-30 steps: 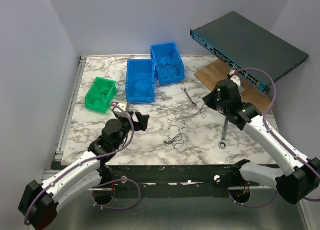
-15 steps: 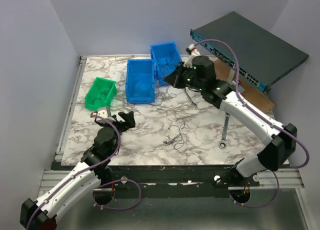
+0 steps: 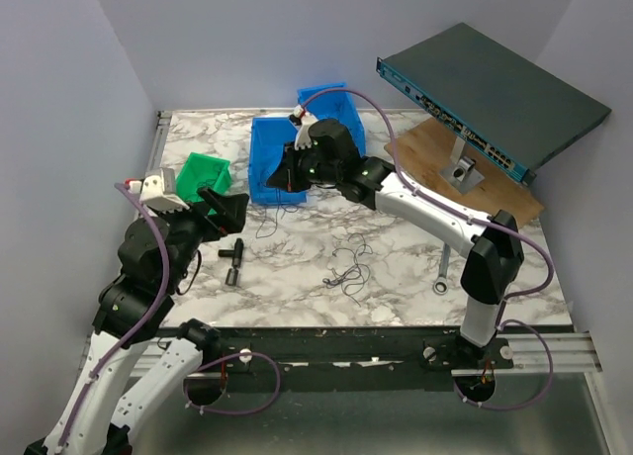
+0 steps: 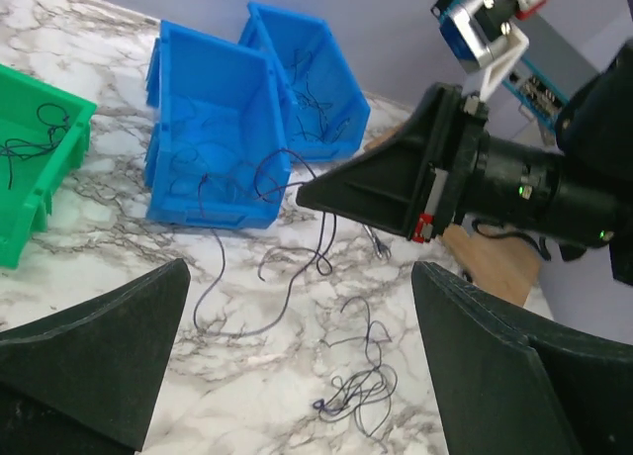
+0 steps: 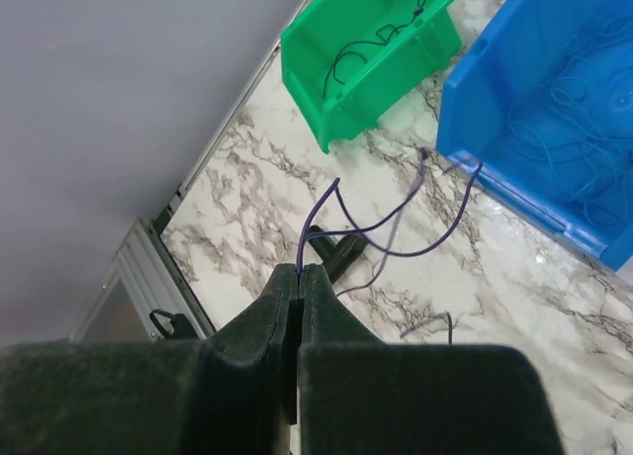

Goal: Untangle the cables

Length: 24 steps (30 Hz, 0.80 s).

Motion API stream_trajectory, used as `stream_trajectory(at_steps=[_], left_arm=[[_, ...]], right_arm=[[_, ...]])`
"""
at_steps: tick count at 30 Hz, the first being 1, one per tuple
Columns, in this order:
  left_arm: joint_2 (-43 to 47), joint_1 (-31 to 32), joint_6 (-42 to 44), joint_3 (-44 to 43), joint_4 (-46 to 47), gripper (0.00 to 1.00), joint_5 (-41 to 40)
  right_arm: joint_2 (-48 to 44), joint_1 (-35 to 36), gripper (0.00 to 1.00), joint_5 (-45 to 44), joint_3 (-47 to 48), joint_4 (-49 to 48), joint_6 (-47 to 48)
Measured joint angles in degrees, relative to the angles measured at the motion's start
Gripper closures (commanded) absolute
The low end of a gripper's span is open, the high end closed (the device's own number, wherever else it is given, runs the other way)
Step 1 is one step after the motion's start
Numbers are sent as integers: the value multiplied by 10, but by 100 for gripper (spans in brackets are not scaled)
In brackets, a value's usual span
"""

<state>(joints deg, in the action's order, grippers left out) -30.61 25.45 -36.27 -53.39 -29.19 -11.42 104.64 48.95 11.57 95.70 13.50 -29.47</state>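
A small knotted bundle of thin dark and blue cables (image 3: pixel 348 269) lies on the marble table (image 3: pixel 297 287) in front of the bins; it also shows in the left wrist view (image 4: pixel 362 394). My right gripper (image 3: pixel 281 179) is shut on one thin purple-blue cable (image 5: pixel 381 223) and holds it above the table by the front of the near blue bin (image 3: pixel 276 160). The cable loops down from the tip (image 4: pixel 265 183) and hangs above the marble. My left gripper (image 3: pixel 226 210) is open and empty, raised above the table's left side, well apart from the bundle.
A green bin (image 3: pixel 200 185) with a dark wire stands at the left. A second blue bin (image 3: pixel 331 124) holds several wires. A black T-shaped part (image 3: pixel 234 261) lies on the marble. A silver wrench (image 3: pixel 441 271), a wooden board (image 3: pixel 435 143) and a network switch (image 3: pixel 495 79) are at the right.
My right arm swung from the table's right side across to the near blue bin, trailing a cable. My left arm lifted and pulled back to the left.
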Motion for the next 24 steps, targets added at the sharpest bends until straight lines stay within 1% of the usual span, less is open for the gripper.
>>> stream_trajectory(at_steps=[2,4,8,11,13,20,22,24], left_arm=[[-3,-2,23,-16,-19,1,27],[-5,-2,45,-9,-32,2,62],[8,-3,72,48,-19,1,132],[40,-3,78,129,28,2,185],[40,-3,78,156,56,4,214],[-18,0,75,157,149,6,266],[-31,4,78,151,159,9,266],[-43,7,83,144,163,19,264]], right_arm=[[6,2,99,9,4,2,4],[5,3,99,17,4,3,7],[-17,5,99,50,-20,-2,5],[-37,5,99,77,-35,-2,-7],[-47,6,99,93,-36,-2,-17],[-76,6,99,134,-37,-3,-48],[-76,6,99,139,-37,-3,-55],[-76,6,99,143,-41,-2,-60]])
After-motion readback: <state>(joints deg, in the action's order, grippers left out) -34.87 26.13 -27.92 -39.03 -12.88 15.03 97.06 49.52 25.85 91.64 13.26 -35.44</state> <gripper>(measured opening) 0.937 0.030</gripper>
